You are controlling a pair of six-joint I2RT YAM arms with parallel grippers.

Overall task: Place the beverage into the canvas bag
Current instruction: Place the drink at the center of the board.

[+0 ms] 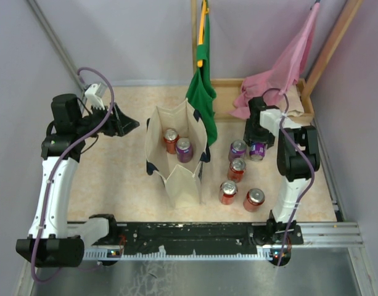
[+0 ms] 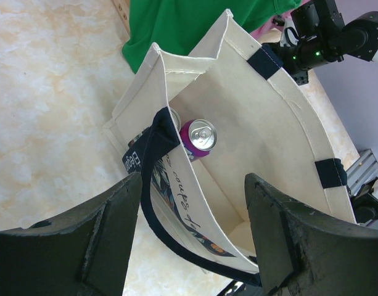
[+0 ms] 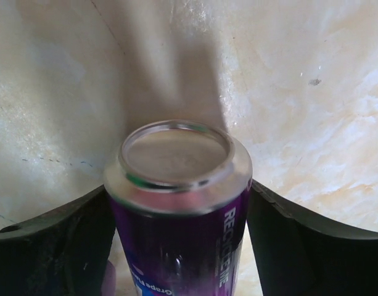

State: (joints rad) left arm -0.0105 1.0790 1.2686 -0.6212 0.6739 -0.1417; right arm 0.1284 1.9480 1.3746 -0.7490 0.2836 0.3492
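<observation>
The cream canvas bag (image 1: 176,148) stands open at mid-table with navy handles (image 2: 156,185). Inside it are a red can (image 1: 171,139) and a purple can (image 1: 184,148); the purple one also shows in the left wrist view (image 2: 200,137). My right gripper (image 1: 258,147) is open around a purple grape can (image 3: 179,203), to the right of the bag. Both fingers (image 3: 53,246) are at the can's sides. My left gripper (image 1: 130,125) is open and empty, just left of the bag's near wall (image 2: 192,179).
Several loose cans stand right of the bag: a purple one (image 1: 237,148) and red ones (image 1: 237,168), (image 1: 228,192), (image 1: 254,198). A green cloth bag (image 1: 201,92) and a pink cloth bag (image 1: 281,74) hang at the back above a wooden tray (image 1: 229,83).
</observation>
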